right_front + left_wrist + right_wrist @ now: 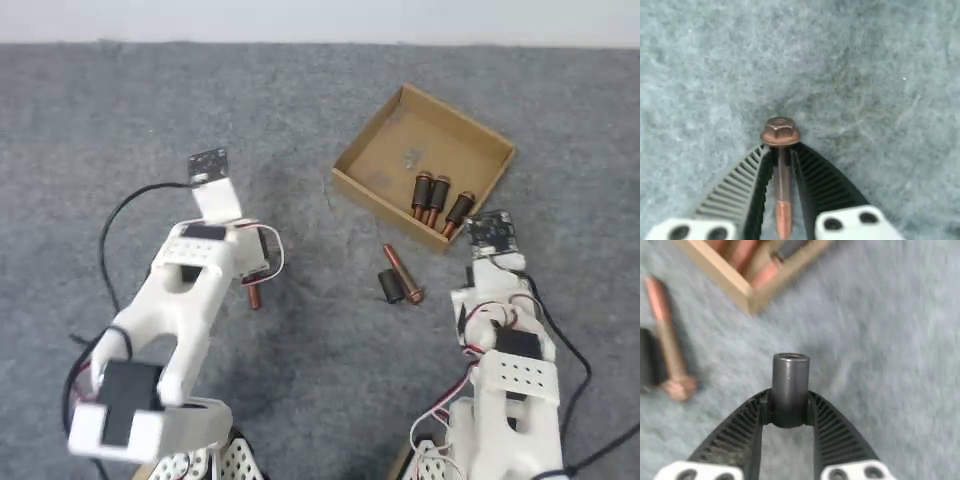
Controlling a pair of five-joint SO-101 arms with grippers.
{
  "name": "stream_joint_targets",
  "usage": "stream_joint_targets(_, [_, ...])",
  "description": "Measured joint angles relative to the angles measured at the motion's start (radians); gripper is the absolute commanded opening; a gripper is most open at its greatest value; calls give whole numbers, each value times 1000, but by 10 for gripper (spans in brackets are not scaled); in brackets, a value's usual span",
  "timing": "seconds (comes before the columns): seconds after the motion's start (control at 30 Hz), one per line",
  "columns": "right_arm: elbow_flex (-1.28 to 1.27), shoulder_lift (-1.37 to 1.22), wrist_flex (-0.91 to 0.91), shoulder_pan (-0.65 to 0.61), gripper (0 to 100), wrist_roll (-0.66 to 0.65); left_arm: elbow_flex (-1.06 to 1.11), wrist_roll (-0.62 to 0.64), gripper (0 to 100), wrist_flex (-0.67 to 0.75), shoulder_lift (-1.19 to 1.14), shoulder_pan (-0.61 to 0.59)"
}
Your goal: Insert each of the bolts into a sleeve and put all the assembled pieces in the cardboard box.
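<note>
My left gripper (781, 150) is shut on a copper bolt (780, 132), whose hex head sticks out past the fingertips over the grey carpet. In the high view this bolt (255, 295) hangs under the left arm, left of centre. My right gripper (790, 400) is shut on a dark sleeve (790, 382) with its open end pointing away from the wrist. It is just off the cardboard box's near corner (735, 277). The cardboard box (370, 190) holds three assembled pieces (437, 200).
A loose copper bolt (400, 272) and a black sleeve (392, 286) lie together on the carpet between the arms, just in front of the box. The same bolt (667, 345) and sleeve (646, 360) lie beside my right gripper. Bare carpet stretches to the far left.
</note>
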State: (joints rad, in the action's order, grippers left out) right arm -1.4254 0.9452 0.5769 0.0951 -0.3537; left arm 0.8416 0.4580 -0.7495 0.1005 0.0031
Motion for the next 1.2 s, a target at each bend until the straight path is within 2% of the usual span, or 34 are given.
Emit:
stream_joint_targets(0.17, [0,0,-123,-97,16,0,135,0,11,129,109,-21])
stream_joint_targets(0.4, [0,-2,-288,-218,16,0,143,0,11,147,124,-20])
stream_joint_targets(0.6, [0,-18,-526,-242,15,0,143,0,11,147,124,-20])
stream_joint_targets(0.9, [0,-315,-957,-244,15,0,143,0,11,147,124,-20])
stream_joint_targets(1.1, [0,-537,-1232,-311,13,5,143,0,11,147,124,-20])
stream_joint_targets(1.2, [0,-620,-1350,-364,13,97,143,0,11,147,124,-20])
